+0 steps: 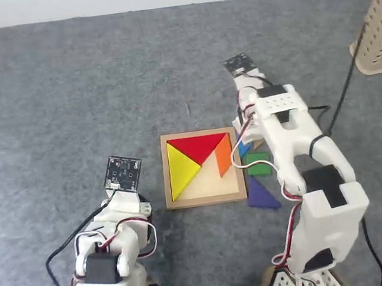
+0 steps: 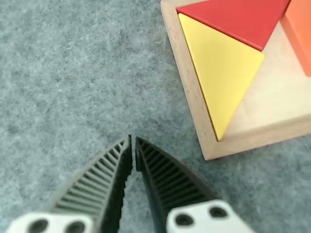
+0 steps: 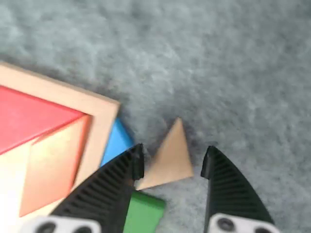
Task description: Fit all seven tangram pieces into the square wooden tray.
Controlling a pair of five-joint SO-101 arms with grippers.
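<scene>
The square wooden tray (image 1: 206, 197) lies mid-table and holds a red triangle (image 1: 197, 147), a yellow triangle (image 1: 182, 170) and an orange piece (image 1: 223, 157). Loose by its right side lie a blue piece (image 1: 245, 150), a green piece (image 1: 258, 164) and a purple triangle (image 1: 261, 194). My right gripper (image 3: 173, 153) is open, its fingers on either side of a tan triangle (image 3: 167, 160) on the carpet, next to the blue piece (image 3: 115, 141) and the green piece (image 3: 143, 211). My left gripper (image 2: 133, 141) is shut and empty over the carpet, just off the tray's corner (image 2: 206, 145).
Grey carpet covers the table. A slatted beige basket (image 1: 379, 29) stands at the far right, with a black cable (image 1: 342, 96) running past the right arm. Open carpet stretches left of and behind the tray.
</scene>
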